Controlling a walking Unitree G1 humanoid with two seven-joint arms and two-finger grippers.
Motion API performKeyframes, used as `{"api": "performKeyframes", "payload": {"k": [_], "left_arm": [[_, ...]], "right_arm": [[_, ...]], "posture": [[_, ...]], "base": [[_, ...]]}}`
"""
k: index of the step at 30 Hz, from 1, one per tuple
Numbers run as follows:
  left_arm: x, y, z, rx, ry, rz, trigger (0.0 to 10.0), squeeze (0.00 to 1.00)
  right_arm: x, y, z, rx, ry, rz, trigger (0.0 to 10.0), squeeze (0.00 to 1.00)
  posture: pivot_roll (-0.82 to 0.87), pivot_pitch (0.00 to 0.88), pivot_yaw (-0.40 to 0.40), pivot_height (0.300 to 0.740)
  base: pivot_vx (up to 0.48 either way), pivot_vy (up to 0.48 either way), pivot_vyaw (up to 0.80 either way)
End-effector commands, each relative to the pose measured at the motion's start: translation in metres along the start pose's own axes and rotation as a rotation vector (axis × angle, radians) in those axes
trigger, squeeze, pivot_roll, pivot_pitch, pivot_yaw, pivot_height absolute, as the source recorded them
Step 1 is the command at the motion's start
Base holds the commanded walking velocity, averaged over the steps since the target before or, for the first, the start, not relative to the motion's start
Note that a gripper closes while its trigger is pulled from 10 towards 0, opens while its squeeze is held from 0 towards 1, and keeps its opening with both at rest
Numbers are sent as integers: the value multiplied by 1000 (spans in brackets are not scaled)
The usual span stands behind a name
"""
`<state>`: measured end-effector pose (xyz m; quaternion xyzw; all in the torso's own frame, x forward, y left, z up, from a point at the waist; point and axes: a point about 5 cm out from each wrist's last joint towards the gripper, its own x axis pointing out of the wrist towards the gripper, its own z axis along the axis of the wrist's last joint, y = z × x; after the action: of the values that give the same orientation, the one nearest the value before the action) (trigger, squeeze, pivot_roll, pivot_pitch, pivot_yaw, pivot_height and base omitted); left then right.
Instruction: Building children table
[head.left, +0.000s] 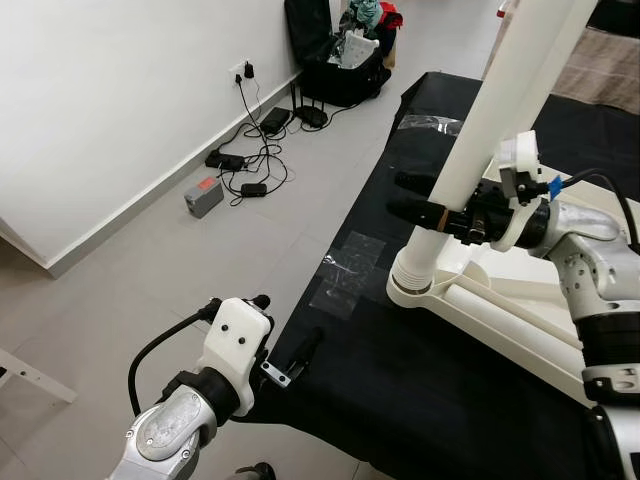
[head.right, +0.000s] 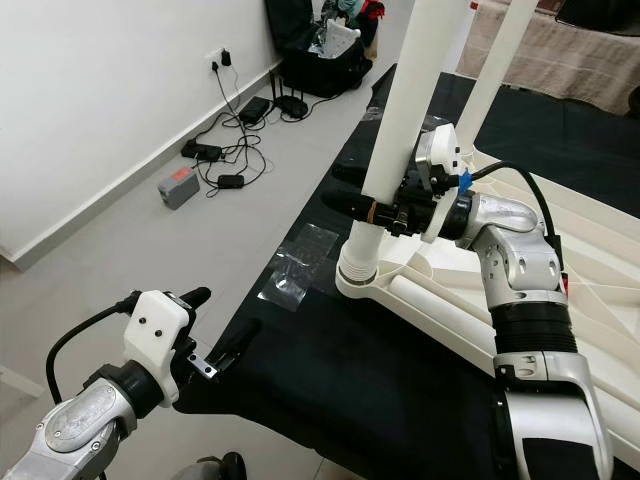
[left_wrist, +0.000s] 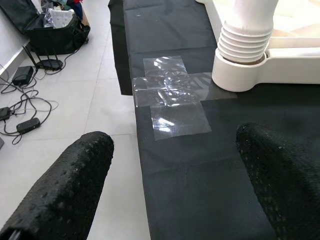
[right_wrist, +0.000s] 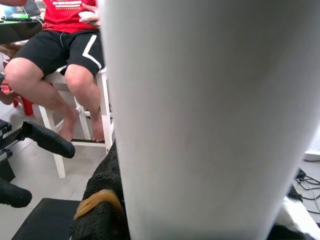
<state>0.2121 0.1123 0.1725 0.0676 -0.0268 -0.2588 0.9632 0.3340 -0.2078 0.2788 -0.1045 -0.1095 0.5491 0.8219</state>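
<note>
Item: white table leg, seated upright in the corner socket of the upturned white tabletop on the black mat. My right gripper is clamped round its lower end. My left gripper hovers spread and empty over the mat edge. A second leg stands behind. I judge assembly partly done; remaining corners unclear.

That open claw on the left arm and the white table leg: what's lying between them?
Black cloth with a patch of clear tape stuck across its edge, nothing else. The left wrist view shows it between the left gripper and the table leg.
</note>
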Motion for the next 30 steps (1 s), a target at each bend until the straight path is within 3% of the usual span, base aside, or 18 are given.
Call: {"api": "performKeyframes", "payload": {"k": [1, 6, 17, 30], "left_arm": [[-2, -2, -4, 9, 17, -8, 10000, 0], [-2, -2, -4, 7, 19, -7, 10000, 0], [-2, -2, -3, 13, 15, -4, 10000, 0], [1, 3, 1, 21, 0, 13, 10000, 0]], "right_arm": [[-1, 2, -6, 3, 42, 24, 10000, 0], [-3, 5, -4, 12, 26, 44, 10000, 0], [4, 12, -23, 45, 57, 32, 10000, 0], [13, 2, -45, 88, 137, -144, 10000, 0]], "posture": [[89, 187, -12, 740], [92, 184, -9, 740], [93, 187, -10, 740], [92, 202, -13, 740]], "base": [[0, 0, 0], [0, 0, 0], [0, 0, 0], [0, 0, 0]]}}
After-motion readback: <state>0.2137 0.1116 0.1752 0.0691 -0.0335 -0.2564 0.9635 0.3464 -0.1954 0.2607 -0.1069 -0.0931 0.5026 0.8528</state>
